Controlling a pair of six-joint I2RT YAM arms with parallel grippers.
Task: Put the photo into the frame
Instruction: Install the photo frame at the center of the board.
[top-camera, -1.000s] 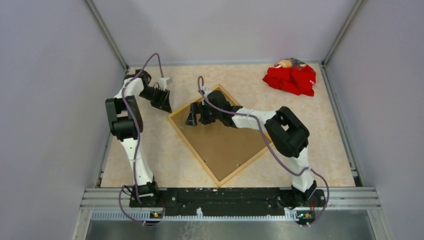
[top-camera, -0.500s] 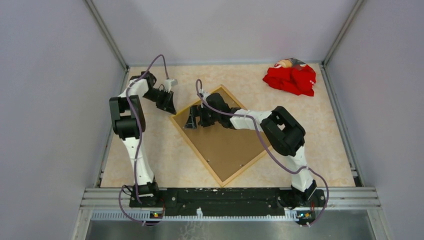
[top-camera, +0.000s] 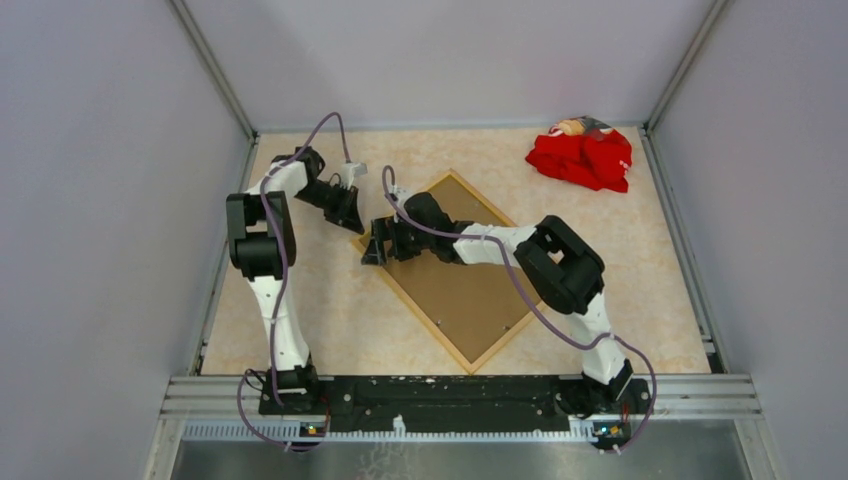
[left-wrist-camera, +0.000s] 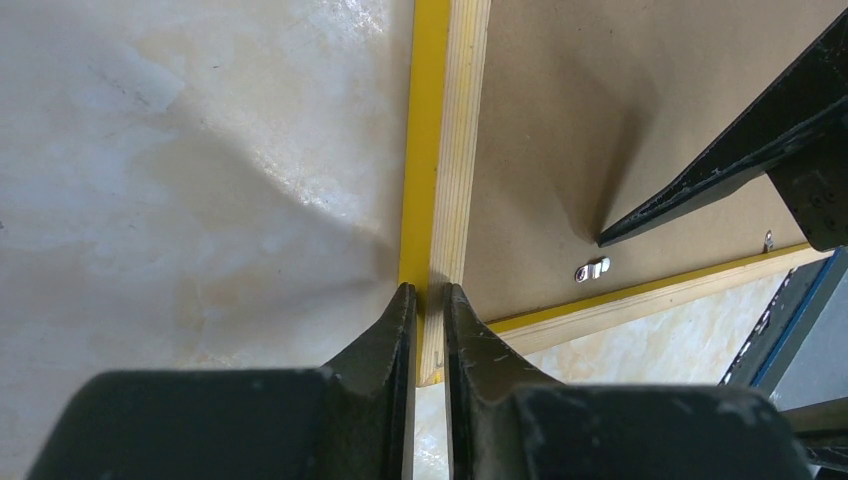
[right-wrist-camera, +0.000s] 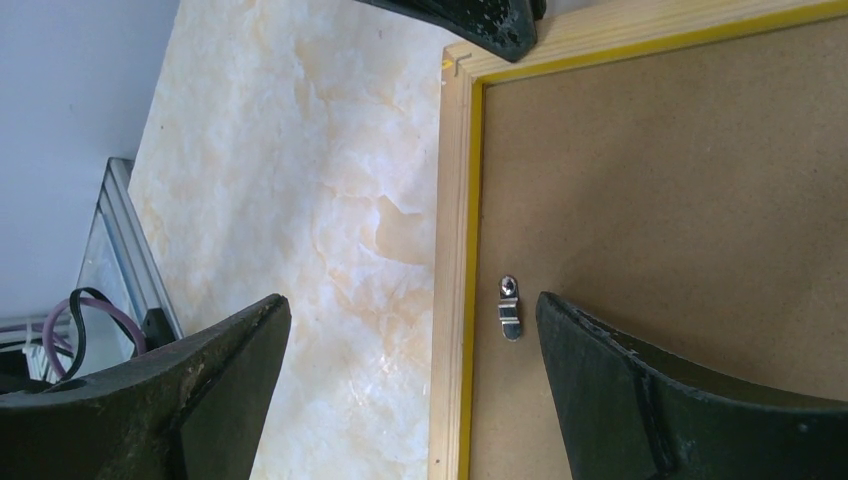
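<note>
Two arms are bolted at the near edge of the desk (top-camera: 330, 320), whose top is seen to be a glossy cream surface veined like marble. The space is closed in by plain pale grey walls (top-camera: 450, 60) at the back and both sides, joined by aluminium posts (top-camera: 215, 70) at the far corners. The frame (left-wrist-camera: 458, 150) is laid face down near the middle of the desk, turned so that its corners point towards the edges; its pale wood back is shown uppermost, its yellow is visible along the outer side, and a brown backing board (top-camera: 470, 290) is seated inside it. A small metal clip (right-wrist-camera: 510, 307) is fixed on the board just beside the left rail. The left end effector (left-wrist-camera: 428, 292) is placed at the frame's corner nearest the left edge, with its fingers drawn almost together and the rail seen in the narrow slit between them; whether the rail is actually pinched cannot be told. The right end effector (right-wrist-camera: 412, 298) is held over the same left part of the frame with its fingers spread wide apart, one above the bare desk and one above the board, and nothing is gripped. A crumpled red cloth (top-camera: 580, 157) is lying in the far right corner of the desk, well apart from the frame.
</note>
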